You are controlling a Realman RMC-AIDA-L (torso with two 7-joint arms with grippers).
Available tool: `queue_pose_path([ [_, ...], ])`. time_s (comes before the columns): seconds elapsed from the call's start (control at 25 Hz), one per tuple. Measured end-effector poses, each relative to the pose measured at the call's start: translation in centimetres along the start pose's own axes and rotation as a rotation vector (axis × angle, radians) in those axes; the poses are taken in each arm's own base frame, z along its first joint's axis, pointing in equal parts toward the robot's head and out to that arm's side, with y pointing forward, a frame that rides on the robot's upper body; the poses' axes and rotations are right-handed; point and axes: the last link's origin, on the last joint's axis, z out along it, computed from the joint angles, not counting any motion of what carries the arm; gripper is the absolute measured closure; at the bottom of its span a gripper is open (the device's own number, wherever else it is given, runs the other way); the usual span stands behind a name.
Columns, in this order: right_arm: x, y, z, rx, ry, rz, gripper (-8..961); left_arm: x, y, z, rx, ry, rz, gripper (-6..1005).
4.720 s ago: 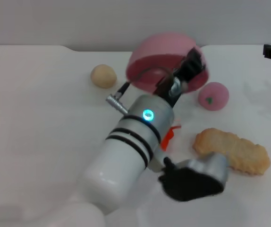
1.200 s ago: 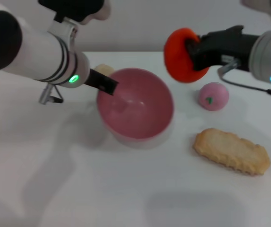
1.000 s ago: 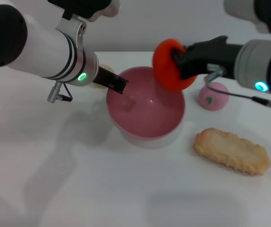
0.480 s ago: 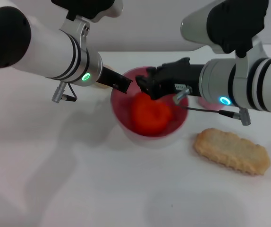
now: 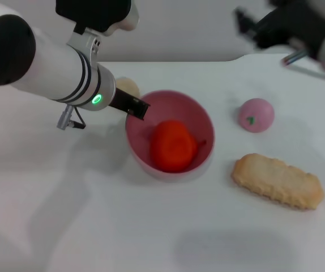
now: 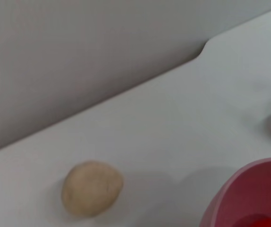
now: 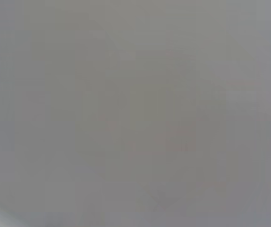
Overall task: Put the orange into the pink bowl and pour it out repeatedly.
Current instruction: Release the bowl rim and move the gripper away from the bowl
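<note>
The bright orange-red, lumpy toy orange [image 5: 174, 145] lies inside the glossy round pink plastic bowl [image 5: 199, 116], which sits near the middle of the white worktop [image 5: 94, 215], tipped slightly toward the near side. The left gripper [image 5: 135, 106] reaches in from the left and has its dark jaws closed on the bowl's far-left rim. A small beige ball [image 5: 127, 86] rests just behind that gripper, close to the bowl but apart from it. To the right of the bowl, well clear of it, sits a small pink round fruit with a green mark [image 5: 256, 115], and nearer than that lies a long golden breaded cutlet [image 5: 278, 181]. The right gripper [image 5: 247, 24] is raised at the far right, blurred; I cannot tell how its jaws stand, and nothing shows in them.
</note>
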Motion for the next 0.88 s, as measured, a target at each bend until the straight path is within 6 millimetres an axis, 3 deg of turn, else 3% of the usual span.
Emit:
queue_pose_path([
  [0.08,0.0,-1.4,-0.6,0.059,-0.070,0.019,377,-0.3,-0.1,0.2,-0.001,-0.015,-0.006,912],
  [0.2,0.7,-2.2,-0.9,0.099,-0.123,0.033,377,-0.6,0.1,0.4,-0.018,-0.029,-0.018,911],
  [0.88,3.3,-1.7,0.7,0.078,-0.070,0.015,379,-1.2,0.6,1.8,-0.096,-0.023,-0.083,907],
])
